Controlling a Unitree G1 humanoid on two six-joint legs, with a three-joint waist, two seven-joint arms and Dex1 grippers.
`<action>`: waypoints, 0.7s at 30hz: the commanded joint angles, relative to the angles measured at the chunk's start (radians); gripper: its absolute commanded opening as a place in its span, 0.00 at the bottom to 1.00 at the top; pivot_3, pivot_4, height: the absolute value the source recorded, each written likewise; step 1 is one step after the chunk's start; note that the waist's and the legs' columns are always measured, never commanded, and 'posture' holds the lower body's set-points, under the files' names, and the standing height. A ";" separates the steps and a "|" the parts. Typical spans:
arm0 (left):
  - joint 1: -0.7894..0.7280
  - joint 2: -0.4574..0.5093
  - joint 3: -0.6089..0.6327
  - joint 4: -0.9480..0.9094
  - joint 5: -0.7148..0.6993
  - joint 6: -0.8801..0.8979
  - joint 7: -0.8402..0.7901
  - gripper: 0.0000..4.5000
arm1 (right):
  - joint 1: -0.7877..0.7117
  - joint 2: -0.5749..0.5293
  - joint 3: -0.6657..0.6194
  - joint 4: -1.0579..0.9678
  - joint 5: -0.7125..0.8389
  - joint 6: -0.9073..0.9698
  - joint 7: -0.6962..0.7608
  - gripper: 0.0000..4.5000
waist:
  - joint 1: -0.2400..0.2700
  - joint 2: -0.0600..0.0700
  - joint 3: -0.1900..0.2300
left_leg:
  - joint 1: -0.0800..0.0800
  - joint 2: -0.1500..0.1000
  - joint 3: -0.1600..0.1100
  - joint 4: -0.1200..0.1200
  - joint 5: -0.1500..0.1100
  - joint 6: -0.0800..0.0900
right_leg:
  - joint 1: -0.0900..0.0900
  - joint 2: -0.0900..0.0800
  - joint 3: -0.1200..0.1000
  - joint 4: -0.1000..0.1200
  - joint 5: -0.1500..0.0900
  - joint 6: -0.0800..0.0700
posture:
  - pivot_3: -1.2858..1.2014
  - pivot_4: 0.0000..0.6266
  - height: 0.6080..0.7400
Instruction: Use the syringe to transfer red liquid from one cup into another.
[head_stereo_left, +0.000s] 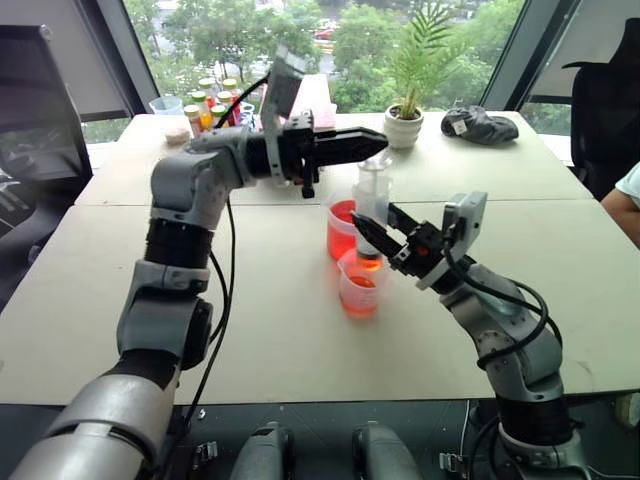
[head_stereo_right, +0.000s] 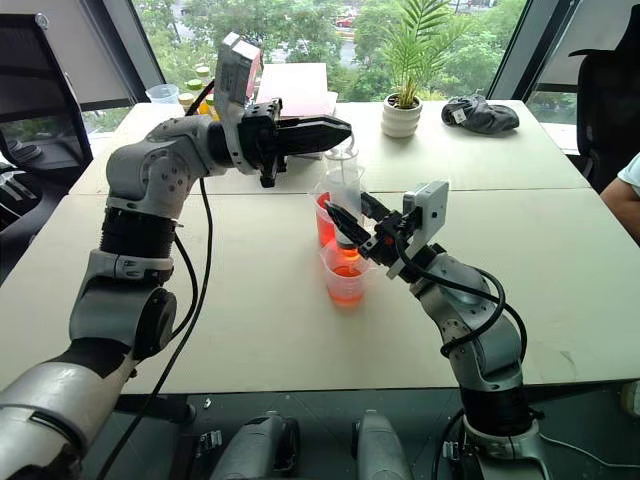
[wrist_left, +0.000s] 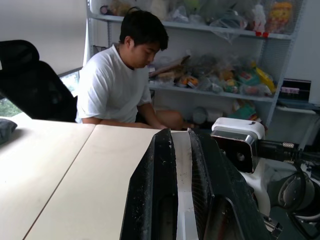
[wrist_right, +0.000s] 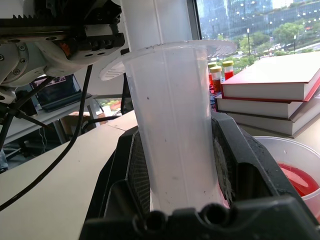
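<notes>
The right pincer (head_stereo_left: 372, 235) is clamped on the barrel of the large clear plastic syringe (head_stereo_left: 371, 205), held upright over the smaller clear plastic cup (head_stereo_left: 359, 287) holding red liquid (head_stereo_left: 359, 299). The taller clear cup (head_stereo_left: 340, 228) stands just behind on the pale surface (head_stereo_left: 280, 330). The left pincer (head_stereo_left: 372, 143), fingers together, sits at the plunger top. No writing is legible.
</notes>
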 joint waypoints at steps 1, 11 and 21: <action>0.030 -0.008 -0.054 -0.060 0.002 0.021 -0.010 0.02 | -0.074 -0.013 -0.053 -0.076 0.031 -0.008 -0.019 0.30 | 0.000 0.000 0.000 | 0.000 0.000 0.000 0.000 0.000 0.000 | 0.000 0.000 0.000 0.000 0.000 0.000 | 0.52 0.24 1.00; 0.116 -0.031 -0.110 -0.141 0.013 0.050 0.022 0.02 | -0.133 -0.050 -0.099 -0.130 0.105 0.067 -0.039 0.30 | 0.001 0.000 0.000 | 0.000 0.000 0.000 0.000 0.000 0.000 | 0.000 0.000 0.000 0.000 0.000 0.000 | 0.52 0.24 1.00; 0.158 -0.028 -0.129 -0.181 0.016 0.072 0.034 0.02 | -0.157 -0.072 -0.135 -0.163 0.167 0.142 -0.061 0.30 | 0.001 0.000 0.000 | 0.000 0.000 0.000 0.000 0.000 0.000 | 0.000 0.000 0.000 0.000 0.000 0.000 | 0.52 0.24 1.00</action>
